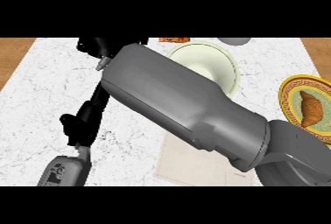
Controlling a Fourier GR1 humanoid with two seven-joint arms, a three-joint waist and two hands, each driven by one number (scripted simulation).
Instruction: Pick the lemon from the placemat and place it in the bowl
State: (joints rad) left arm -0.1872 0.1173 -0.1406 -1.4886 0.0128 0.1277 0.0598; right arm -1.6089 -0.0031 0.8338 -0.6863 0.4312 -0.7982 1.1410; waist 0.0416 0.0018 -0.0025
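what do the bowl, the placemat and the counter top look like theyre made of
The bowl looks like glazed ceramic, perhaps plastic: pale cream-green, smooth, with a soft sheen at the rim. The placemat looks like woven cloth or paper: flat, matte beige, thin lines near its edge. The counter top looks like polished marble or a marble-look laminate: white with fine grey veins.

bowl [216, 65]: half blocked by right forearm [187, 105] | left counter [39, 100]: open

You get one view only: head camera, steep downward onto counter [39, 100], right forearm [187, 107] very close, filling middle.
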